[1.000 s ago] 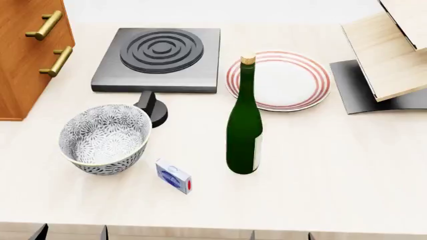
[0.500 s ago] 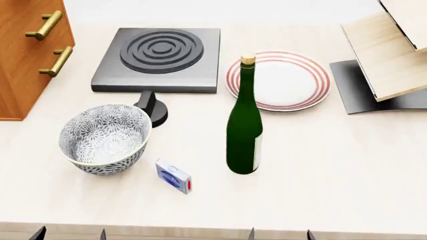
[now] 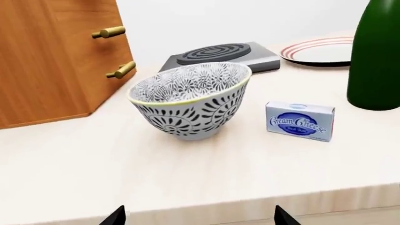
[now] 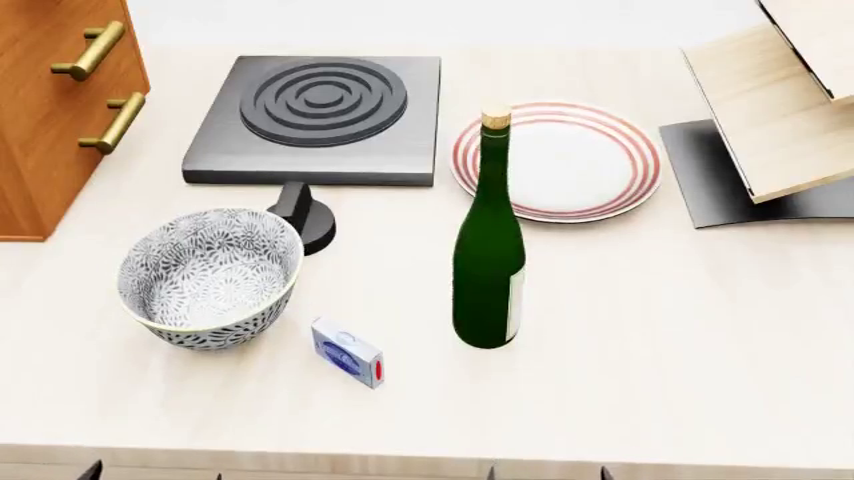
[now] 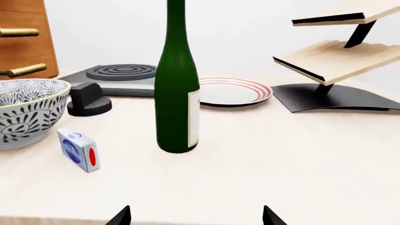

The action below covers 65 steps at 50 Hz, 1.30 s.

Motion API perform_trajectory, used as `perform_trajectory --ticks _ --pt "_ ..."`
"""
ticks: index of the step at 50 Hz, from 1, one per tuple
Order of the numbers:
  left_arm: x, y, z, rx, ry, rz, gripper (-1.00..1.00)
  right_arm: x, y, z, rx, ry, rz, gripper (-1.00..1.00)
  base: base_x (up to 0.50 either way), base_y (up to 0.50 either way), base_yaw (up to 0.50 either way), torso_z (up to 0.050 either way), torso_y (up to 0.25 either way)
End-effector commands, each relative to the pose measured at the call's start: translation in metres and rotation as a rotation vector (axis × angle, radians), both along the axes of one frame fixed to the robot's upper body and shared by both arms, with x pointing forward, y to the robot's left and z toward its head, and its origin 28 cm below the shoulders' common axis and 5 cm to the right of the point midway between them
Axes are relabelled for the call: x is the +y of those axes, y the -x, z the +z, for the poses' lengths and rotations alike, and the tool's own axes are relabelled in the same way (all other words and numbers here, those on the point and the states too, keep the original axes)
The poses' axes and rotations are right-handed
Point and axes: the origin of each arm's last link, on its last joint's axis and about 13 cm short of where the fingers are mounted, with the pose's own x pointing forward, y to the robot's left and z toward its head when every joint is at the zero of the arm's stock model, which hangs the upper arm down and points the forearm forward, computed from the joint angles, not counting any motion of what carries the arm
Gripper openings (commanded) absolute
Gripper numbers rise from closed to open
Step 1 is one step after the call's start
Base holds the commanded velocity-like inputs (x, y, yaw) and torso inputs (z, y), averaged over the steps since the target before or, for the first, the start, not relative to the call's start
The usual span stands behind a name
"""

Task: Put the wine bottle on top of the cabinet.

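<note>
The wine bottle, dark green with a tan cork and a pale label, stands upright in the middle of the pale counter. It also shows in the right wrist view and at the edge of the left wrist view. The orange-brown cabinet with brass handles stands at the far left of the counter. My left gripper is open and empty at the counter's front edge, facing the bowl. My right gripper is open and empty at the front edge, facing the bottle. In the head view only their dark fingertips show.
A patterned bowl and a cream cheese box sit left of the bottle. A black knob, a dark hotplate and a red-striped plate lie behind. A pale wood rack stands at the right.
In the head view the fingertips of both grippers have sunk lower at the bottom edge. The bottle and the other things have not moved.
</note>
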Motion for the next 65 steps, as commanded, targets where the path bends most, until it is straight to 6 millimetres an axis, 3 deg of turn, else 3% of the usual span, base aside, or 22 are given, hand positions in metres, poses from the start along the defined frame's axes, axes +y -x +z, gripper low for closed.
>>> perform_trajectory --ticks 1,9,15,26,40,65 --pt "-0.001 0.003 0.007 -0.07 -0.011 -0.018 1.0 -0.002 0.003 0.009 -0.033 0.004 -0.014 1.0 0.0 0.0 0.0 0.0 0.0" --pt "0.0 0.011 0.032 -0.141 -0.063 -0.003 1.0 -0.003 0.006 0.02 -0.062 0.038 -0.013 1.0 0.0 0.0 0.0 0.0 0.0" --pt "-0.004 0.012 0.044 -0.175 -0.075 -0.013 1.0 -0.001 0.009 0.043 -0.123 0.056 0.009 1.0 0.0 0.0 0.0 0.0 0.0" --pt "-0.007 0.022 0.086 -0.262 -0.079 -0.052 1.0 0.003 0.018 0.087 -0.258 0.097 0.03 1.0 0.0 0.0 0.0 0.0 0.0" --pt "-0.012 0.034 0.123 -0.371 -0.097 -0.081 1.0 0.008 0.037 0.141 -0.402 0.042 0.084 1.0 0.0 0.0 0.0 0.0 0.0" --pt "-0.012 0.043 0.143 -0.435 -0.112 -0.084 1.0 0.007 0.045 0.158 -0.456 -0.001 0.08 1.0 0.0 0.0 0.0 0.0 0.0"
